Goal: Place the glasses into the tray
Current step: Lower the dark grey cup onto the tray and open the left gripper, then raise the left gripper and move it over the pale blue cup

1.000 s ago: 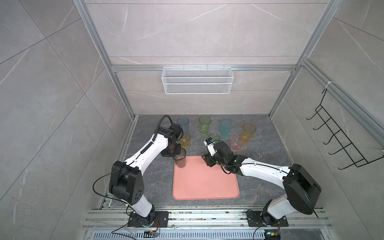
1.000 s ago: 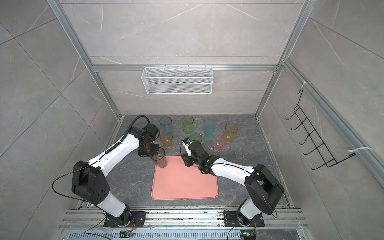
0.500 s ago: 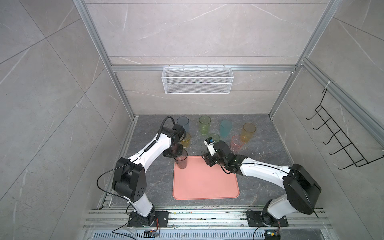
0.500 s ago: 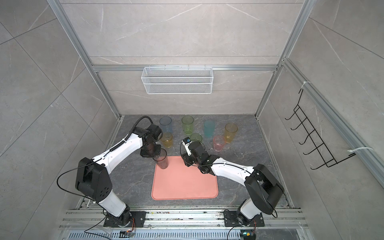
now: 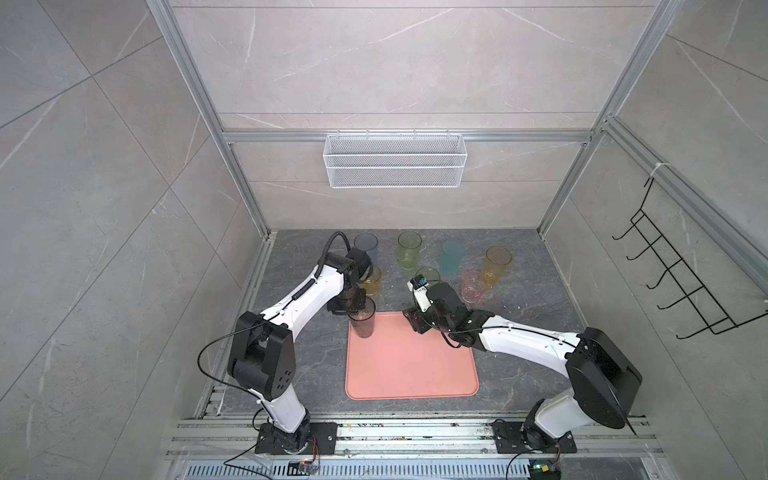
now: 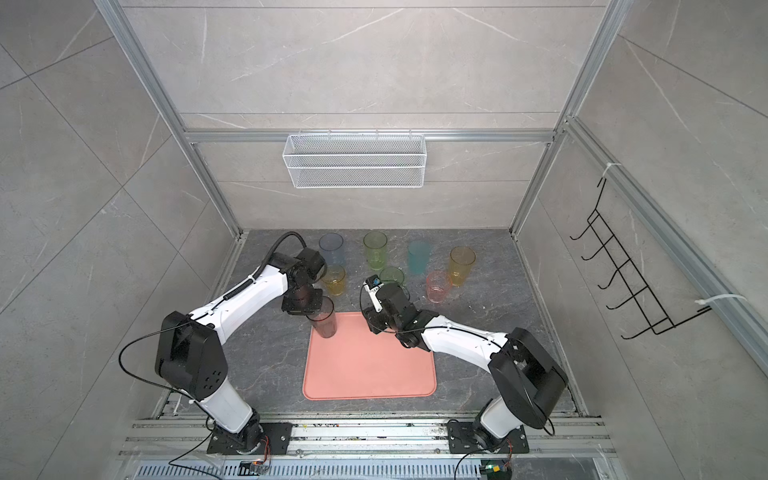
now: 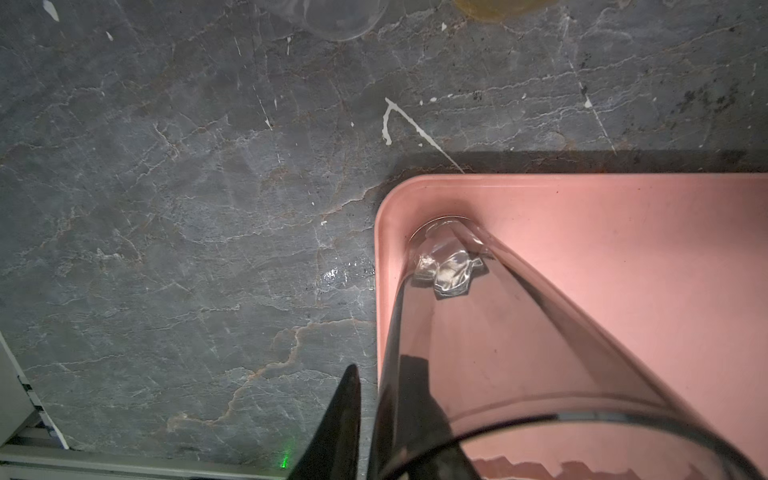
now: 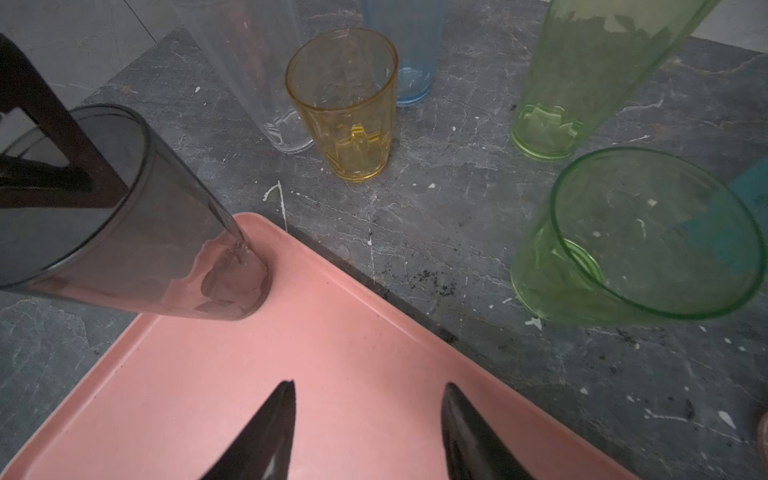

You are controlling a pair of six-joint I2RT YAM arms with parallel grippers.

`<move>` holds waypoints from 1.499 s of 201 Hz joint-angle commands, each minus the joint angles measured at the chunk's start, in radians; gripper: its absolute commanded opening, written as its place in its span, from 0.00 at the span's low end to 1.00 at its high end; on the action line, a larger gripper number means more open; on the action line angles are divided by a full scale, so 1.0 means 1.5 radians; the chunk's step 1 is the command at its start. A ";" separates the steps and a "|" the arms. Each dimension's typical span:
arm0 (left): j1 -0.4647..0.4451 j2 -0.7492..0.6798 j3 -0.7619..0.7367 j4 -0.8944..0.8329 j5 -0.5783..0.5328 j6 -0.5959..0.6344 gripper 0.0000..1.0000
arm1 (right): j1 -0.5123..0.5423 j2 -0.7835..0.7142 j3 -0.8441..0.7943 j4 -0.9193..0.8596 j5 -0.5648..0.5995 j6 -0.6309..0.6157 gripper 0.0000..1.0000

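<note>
— What do you see on the left side?
— My left arm (image 5: pixel 307 299) reaches forward and bends inward. Its wrist hangs steeply, so the left claw (image 5: pixel 353 311) points almost straight down. Its fingers (image 7: pixel 345 415) stand a little apart.
— And the right?
— My right arm (image 5: pixel 523 338) lies low, stretched toward the middle. The right claw (image 8: pixel 370 436) tilts downward, its two fingers clearly parted.

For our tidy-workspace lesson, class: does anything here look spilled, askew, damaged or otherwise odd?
The glasses all stand upright, none spilled. The oddity is the worktop: white streaks and black crumbs soil it beside the tray.
</note>
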 commanded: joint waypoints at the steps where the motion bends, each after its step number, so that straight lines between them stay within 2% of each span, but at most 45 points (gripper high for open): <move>1: -0.004 -0.011 0.032 -0.020 -0.006 -0.014 0.28 | 0.006 0.010 0.017 -0.013 0.010 -0.007 0.58; 54: -0.004 -0.050 0.063 -0.038 -0.012 -0.027 0.42 | 0.007 0.006 0.016 -0.013 0.013 -0.010 0.58; 116: -0.003 -0.100 0.132 -0.076 -0.064 -0.059 0.53 | 0.009 -0.007 0.003 0.001 0.018 -0.008 0.58; 188: 0.020 -0.148 0.167 -0.004 -0.119 -0.085 0.62 | 0.012 -0.027 -0.017 0.027 0.024 -0.007 0.59; 243: 0.048 -0.119 0.214 0.078 -0.132 -0.062 0.66 | 0.014 -0.030 -0.021 0.033 0.030 -0.009 0.58; 301: 0.066 -0.049 0.270 0.124 -0.117 -0.044 0.70 | 0.016 -0.034 -0.025 0.039 0.033 -0.007 0.59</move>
